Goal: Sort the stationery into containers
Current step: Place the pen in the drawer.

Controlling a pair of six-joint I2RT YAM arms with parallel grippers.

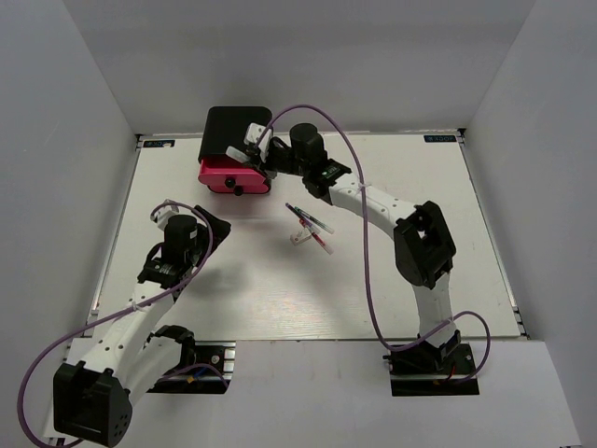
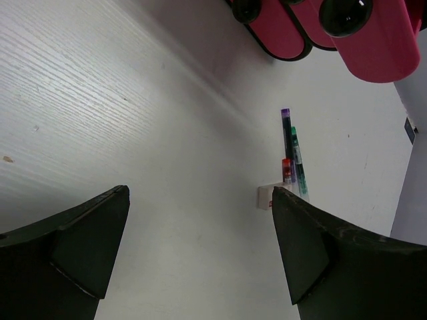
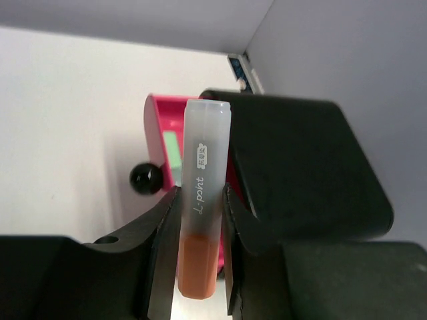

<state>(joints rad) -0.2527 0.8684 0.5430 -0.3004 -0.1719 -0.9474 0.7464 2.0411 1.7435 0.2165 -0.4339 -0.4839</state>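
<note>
1. Marker (image 3: 202, 167), orange-ended with a clear cap, clamped between the fingers of the right gripper (image 3: 199, 213).
2. Right gripper (image 1: 254, 140) up against the black cabinet (image 1: 229, 123), at 11 o'clock from the middle of the table (image 1: 420, 280).
3. One pink drawer (image 1: 224, 175) pulled out toward 6 o'clock, round black knob (image 1: 239, 190) on its front.
4. Left gripper (image 2: 200, 200) spread wide, holding nothing, at 9 o'clock from the loose items.
5. Thin pens (image 1: 308, 220) lying close together near mid-table, at 4 o'clock from the cabinet.
6. Small white block (image 1: 298, 237) just beside the pens, at their 7 o'clock.
</note>
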